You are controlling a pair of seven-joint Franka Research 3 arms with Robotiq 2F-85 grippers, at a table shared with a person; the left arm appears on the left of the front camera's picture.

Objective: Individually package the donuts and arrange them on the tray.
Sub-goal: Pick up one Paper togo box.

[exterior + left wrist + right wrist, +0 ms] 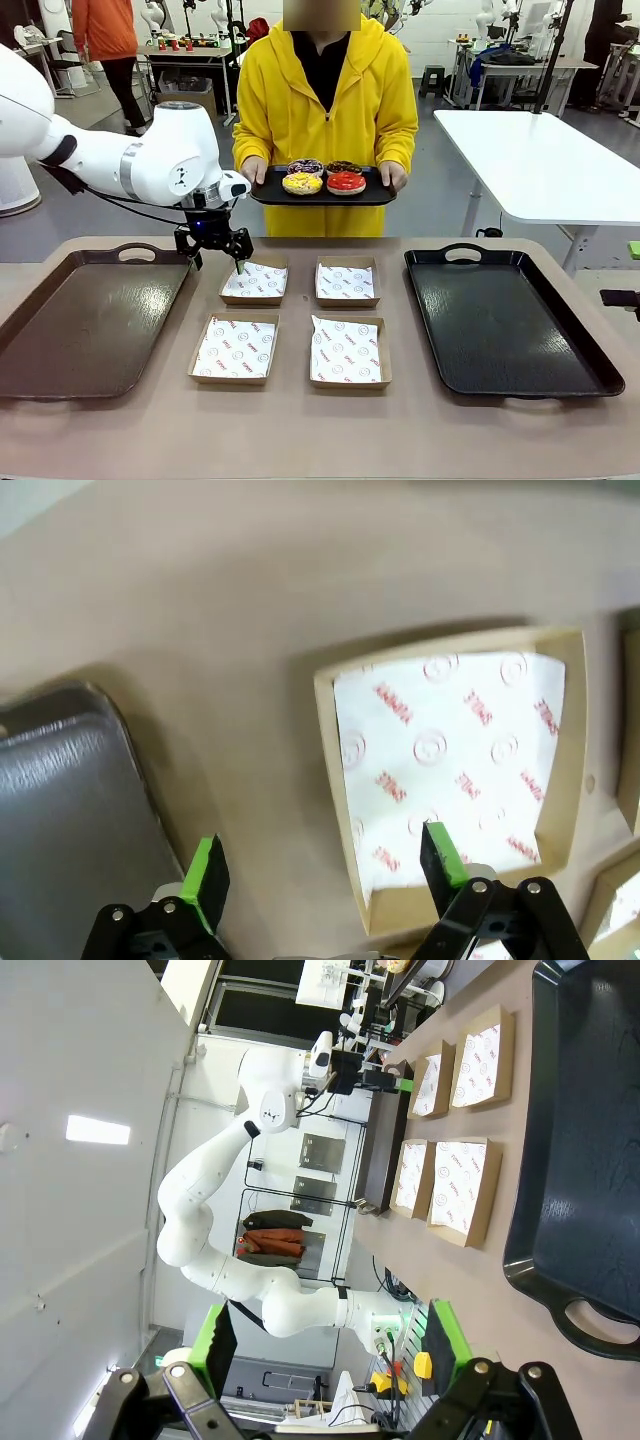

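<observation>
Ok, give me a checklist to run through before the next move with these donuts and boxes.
1. Left gripper open: ok.
2. Right gripper open: ok.
3. Four boxes lined with paper, nothing in them: ok.
4. Donuts within reach: not ok, they sit on the serving tray that the person holds beyond the table.
5. Left gripper centred over the far-left box: not ok, one finger is over its liner, the other over bare table.
6. Which takes the packaged donuts, brown tray or black tray: cannot tell.
</observation>
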